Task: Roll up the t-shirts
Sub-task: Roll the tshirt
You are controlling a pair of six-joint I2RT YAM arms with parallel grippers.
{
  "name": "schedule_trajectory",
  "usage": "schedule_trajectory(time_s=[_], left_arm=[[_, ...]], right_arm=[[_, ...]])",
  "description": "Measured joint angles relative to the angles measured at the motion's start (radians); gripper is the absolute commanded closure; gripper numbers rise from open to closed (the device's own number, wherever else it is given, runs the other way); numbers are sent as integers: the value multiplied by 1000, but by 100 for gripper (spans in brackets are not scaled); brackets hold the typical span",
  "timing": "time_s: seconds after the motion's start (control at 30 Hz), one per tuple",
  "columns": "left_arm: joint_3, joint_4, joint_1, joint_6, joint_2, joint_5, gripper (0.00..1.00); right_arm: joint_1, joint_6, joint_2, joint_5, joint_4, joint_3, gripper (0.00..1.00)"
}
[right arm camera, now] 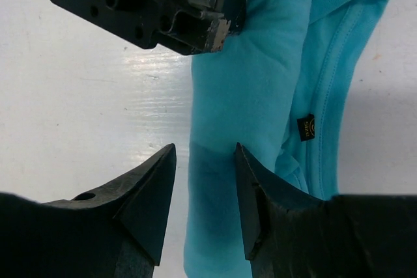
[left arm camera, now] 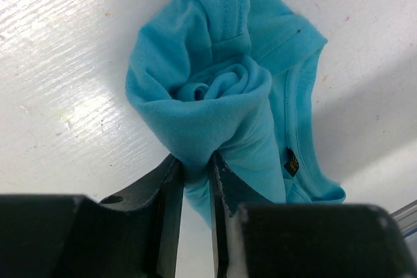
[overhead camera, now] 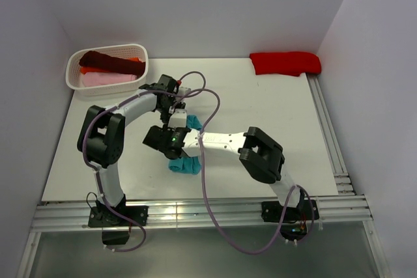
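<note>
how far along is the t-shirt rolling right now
Done, it seems: maroon t-shirt and pink t-shirt lie bundled in the basket. In hand: the teal t-shirt is wound into a loose spiral, the left hand pinching its end, the right hand open over the roll. Left: tightening that roll, and the red t-shirt, lying apart at the table's far right corner, untouched.

The t-shirt (left arm camera: 195, 109) is teal (the table (left arm camera: 65, 63) white).

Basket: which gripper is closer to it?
Left. The left gripper pinches the teal shirt's far end, nearer the basket; the right gripper is open over its middle, farther away.
</note>
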Motion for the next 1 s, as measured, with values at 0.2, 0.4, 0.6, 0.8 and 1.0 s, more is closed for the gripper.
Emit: schedule_trajectory(time_s=[0.2,0.4,0.6,0.8,1.0], left_arm=[[10,-9,-1,0,7,0,64],[36,-31,-2,1,20,3,54],[74,-55,-4,5,36,16,37],[142,-84,-2,27,42,42,23],[232,-122,27,64,42,125,21]], right_arm=[[8,5,50,5,-75,66,47],[13,11,79,11,-126,88,46],[13,16,101,16,-178,101,46],[13,18,99,20,-178,80,50],[1,14,-25,6,23,-134,55]])
